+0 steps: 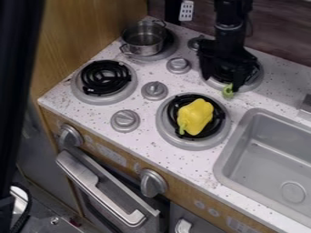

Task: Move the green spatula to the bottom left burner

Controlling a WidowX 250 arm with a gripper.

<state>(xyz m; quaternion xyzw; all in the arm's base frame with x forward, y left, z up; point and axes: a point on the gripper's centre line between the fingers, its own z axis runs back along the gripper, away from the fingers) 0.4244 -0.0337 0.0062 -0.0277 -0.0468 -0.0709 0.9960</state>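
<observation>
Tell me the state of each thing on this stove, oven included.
Steel pot: upright, lidless, on back left burner
Yellow pepper: lying on front right burner
Green spatula: by back right burner, mostly hidden; held or not, can't tell
Gripper: pointing down at back right burner
Front left burner: coil seated
Stovetop knobs: in place, settings unclear
Oven door: shut or ajar, can't tell

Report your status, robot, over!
Black gripper at gray back right burner. Green plastic spatula by gripper, grasp unclear. Yellow toy pepper on front right burner, possibly in path.
</observation>
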